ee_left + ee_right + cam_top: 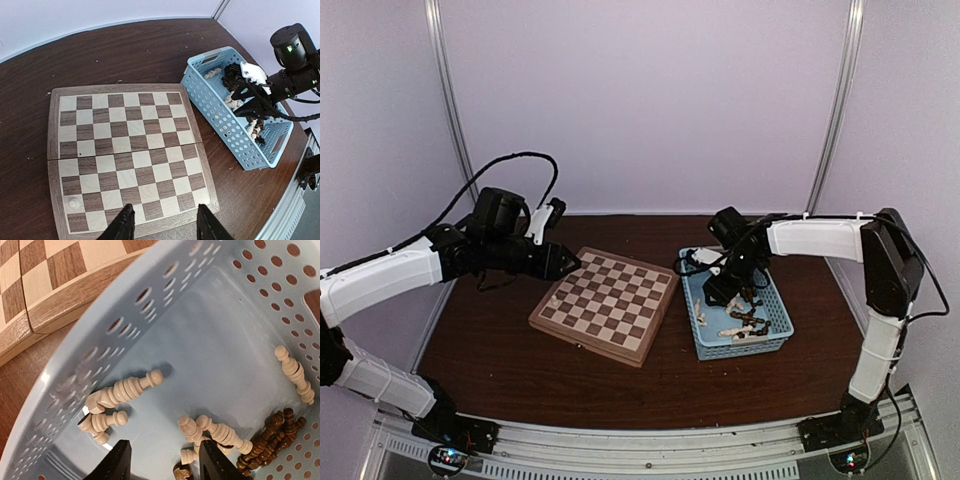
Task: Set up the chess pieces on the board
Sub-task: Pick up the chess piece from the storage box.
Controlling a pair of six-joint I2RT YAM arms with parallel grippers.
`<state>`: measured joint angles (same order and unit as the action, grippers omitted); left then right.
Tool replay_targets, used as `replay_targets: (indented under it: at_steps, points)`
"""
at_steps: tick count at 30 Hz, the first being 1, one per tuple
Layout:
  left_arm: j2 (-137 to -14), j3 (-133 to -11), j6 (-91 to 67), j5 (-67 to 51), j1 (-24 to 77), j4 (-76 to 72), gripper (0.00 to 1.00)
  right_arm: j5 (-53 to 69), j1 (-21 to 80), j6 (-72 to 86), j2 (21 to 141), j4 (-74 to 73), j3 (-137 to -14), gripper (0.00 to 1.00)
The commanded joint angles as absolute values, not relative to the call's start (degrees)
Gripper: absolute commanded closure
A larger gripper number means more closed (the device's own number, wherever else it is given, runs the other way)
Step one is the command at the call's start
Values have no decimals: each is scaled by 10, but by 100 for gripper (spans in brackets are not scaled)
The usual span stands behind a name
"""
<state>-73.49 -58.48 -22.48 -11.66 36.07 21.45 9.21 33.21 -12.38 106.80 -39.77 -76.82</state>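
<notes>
The wooden chessboard point(605, 305) lies at the table's middle. One cream pawn point(74, 203) stands on a square near the board's corner point(125, 150); the other squares are bare. My left gripper point(570, 263) hovers open and empty over the board's left edge, its fingertips point(122, 227) wide apart. My right gripper point(720, 290) is down inside the light-blue basket point(705, 335), open and holding nothing point(167, 462). Cream pieces point(127, 387) lie left of its fingers, more cream pieces point(220, 432) lie right, and dark brown pieces point(272, 440) are heaped further right.
The basket point(220, 115) stands just right of the board, close to its edge point(45, 275). White walls enclose the brown table point(520, 360) at the back and sides. A metal rail point(650, 450) runs along the near edge.
</notes>
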Motion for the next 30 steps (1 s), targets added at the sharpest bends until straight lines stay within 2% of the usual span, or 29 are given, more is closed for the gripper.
replay_targets:
  at_steps: [1,20,30]
  points:
    - [-724,-590,-210,-123,362,201,58,80,331,-180,1090,-402,-803,52]
    - [-715,-583,-209,-108,362,206,57,23,331,-196,1143,-395,-813,64]
    - [-713,-580,-211,-102,362,208,57,33,331,-194,1120,-374,-806,84]
